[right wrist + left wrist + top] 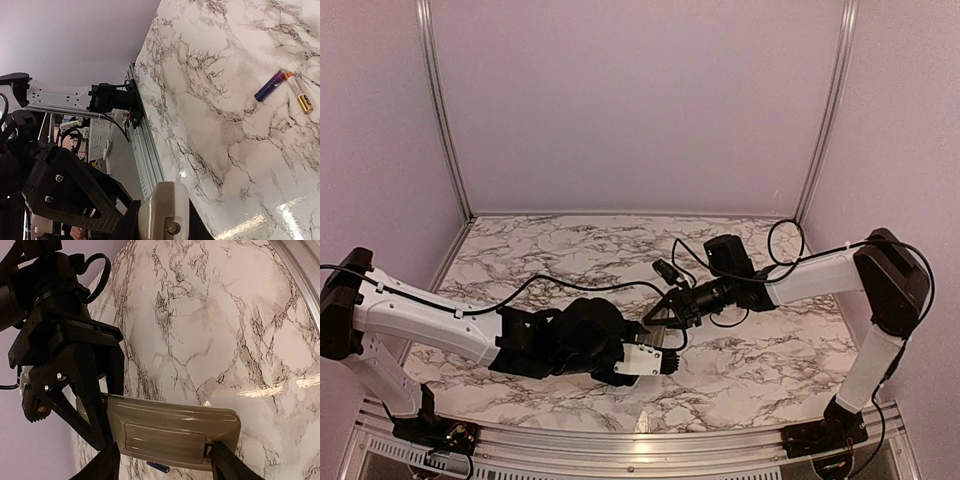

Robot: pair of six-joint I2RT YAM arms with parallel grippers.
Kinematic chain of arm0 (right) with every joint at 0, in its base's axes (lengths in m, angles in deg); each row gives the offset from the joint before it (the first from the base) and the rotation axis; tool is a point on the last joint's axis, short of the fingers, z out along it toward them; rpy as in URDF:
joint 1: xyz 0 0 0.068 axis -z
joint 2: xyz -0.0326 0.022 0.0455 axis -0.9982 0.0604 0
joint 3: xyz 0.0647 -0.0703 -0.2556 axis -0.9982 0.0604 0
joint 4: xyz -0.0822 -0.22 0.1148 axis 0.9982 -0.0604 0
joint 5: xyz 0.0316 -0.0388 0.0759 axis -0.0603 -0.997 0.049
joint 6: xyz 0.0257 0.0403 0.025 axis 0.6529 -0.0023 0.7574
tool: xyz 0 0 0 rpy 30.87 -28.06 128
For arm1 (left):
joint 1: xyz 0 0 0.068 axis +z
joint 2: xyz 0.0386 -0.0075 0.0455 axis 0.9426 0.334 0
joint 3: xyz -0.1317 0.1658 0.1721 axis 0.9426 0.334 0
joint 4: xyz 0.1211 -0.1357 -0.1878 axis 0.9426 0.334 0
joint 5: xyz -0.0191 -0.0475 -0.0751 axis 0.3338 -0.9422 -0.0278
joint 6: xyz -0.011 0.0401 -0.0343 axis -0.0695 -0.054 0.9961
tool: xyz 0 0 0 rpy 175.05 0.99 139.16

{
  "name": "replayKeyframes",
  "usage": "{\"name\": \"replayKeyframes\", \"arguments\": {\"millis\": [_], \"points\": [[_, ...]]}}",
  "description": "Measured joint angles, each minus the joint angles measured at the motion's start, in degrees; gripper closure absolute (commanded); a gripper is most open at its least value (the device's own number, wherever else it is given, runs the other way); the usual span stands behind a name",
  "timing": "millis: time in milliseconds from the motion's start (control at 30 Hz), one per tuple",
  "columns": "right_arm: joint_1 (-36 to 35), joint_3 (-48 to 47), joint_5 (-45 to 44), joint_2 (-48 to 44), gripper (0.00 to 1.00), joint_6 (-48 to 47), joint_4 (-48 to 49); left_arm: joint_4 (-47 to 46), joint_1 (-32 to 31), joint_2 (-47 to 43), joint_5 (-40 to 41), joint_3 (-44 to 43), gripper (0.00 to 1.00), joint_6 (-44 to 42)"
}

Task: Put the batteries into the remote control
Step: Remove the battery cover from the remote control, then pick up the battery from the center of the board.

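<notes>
Currently my right gripper is clamped on the remote control, pinching its short end at the left of the left wrist view. The handset hangs above the marble table in the lower middle of that frame, grey-tan back toward the camera, with the rectangular outline of the battery recess showing in its middle.

My left gripper sits at the bottom edge of the same frame. Its two dark fingers stand apart, one at each side of the remote's near edge. They look to be touching it, but I cannot tell whether they actually press on it.

The batteries lie on the table. In the right wrist view they show at the upper right, a blue-purple one and a white one with a gold end. Their upper ends are just beside each other and their lower ends are spread apart. The remote's rounded end fills the bottom middle of that frame, well apart from them.

From above, both arms meet near the middle of the table, slightly toward its near edge.
</notes>
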Motion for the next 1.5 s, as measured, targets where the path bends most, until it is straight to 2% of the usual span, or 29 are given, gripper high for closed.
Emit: {"name": "replayKeyframes", "arguments": {"millis": [400, 767, 1133, 1500], "points": [[0.61, -0.72, 1.7, 1.53, 1.0, 1.05, 0.2, -7.48, -2.84, -4.31, 6.03, 5.57, 0.36, -4.37], [1.9, -0.26, 1.84, 1.53, 1.0, 2.71, 0.31, -12.15, -2.95, -7.39, 11.15, 6.34, 0.35, -5.86], [4.87, 3.76, 2.69, 1.09, 1.0, 8.5, 5.77, -12.22, -2.54, -1.84, 12.52, 7.39, 0.34, -5.29], [8.31, 5.07, 0.63, 0.76, 1.0, 7.21, 5.05, -13.35, -0.81, -0.81, 12.87, 9.07, 0.33, -2.01]]}}
